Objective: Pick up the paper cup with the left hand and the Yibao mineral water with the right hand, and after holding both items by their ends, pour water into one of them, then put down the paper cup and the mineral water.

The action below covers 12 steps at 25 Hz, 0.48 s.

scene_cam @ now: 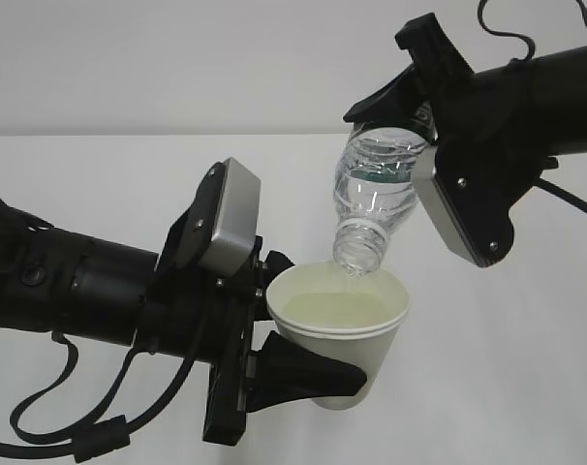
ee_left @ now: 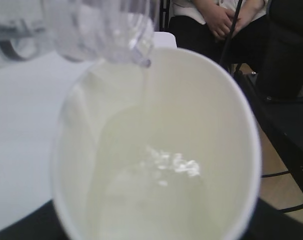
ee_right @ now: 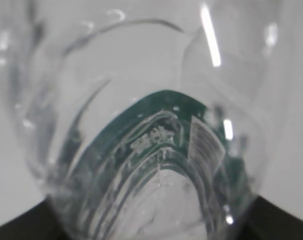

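The left hand point(scene_cam: 274, 373), the nearest item in the exterior view, is a black tool with a grey box housing. Its jaws are clamped on the lower wall of the paper cup point(scene_cam: 356, 344), one finger point(scene_cam: 313, 376) wrapping the front of the cup. The cup is held clear above the white worktop point(scene_cam: 526, 387), tilted slightly toward the left arm, and contains pale liquid. In the left wrist view the cup point(ee_left: 231, 150) fills the frame, with a thin stream entering near its far rim.

Directly above the cup, the Yibao mineral water point(scene_cam: 376, 199) is inverted at a slant, its open neck just inside the cup rim. The right hand point(scene_cam: 424, 131), behind and above the cup, is clamped on the bottle's base end. The right wrist view shows the bottle point(ee_right: 141, 125) close up, green label visible.
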Motion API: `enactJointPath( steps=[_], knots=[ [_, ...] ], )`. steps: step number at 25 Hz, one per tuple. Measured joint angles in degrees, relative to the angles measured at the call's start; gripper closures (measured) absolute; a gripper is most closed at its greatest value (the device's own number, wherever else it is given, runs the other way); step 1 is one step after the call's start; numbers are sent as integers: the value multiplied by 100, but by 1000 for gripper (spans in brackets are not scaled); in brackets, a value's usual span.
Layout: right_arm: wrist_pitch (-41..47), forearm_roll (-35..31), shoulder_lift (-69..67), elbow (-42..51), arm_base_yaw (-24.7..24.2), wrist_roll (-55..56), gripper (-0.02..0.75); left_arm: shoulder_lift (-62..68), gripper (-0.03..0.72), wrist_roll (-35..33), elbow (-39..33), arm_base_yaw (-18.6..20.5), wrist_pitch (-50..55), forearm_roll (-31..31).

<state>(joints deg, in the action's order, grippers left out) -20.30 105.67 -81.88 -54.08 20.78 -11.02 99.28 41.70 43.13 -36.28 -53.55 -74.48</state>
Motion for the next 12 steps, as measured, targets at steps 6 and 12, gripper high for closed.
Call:
enactJointPath(
  steps=[6, 12],
  knots=[
    [0, 0, 0, -5, 0, -10, 311, 0, 281, 0, 0, 0, 0, 0],
    [0, 0, 11, -5, 0, -10, 311, 0, 281, 0, 0, 0, 0, 0]
  ],
)
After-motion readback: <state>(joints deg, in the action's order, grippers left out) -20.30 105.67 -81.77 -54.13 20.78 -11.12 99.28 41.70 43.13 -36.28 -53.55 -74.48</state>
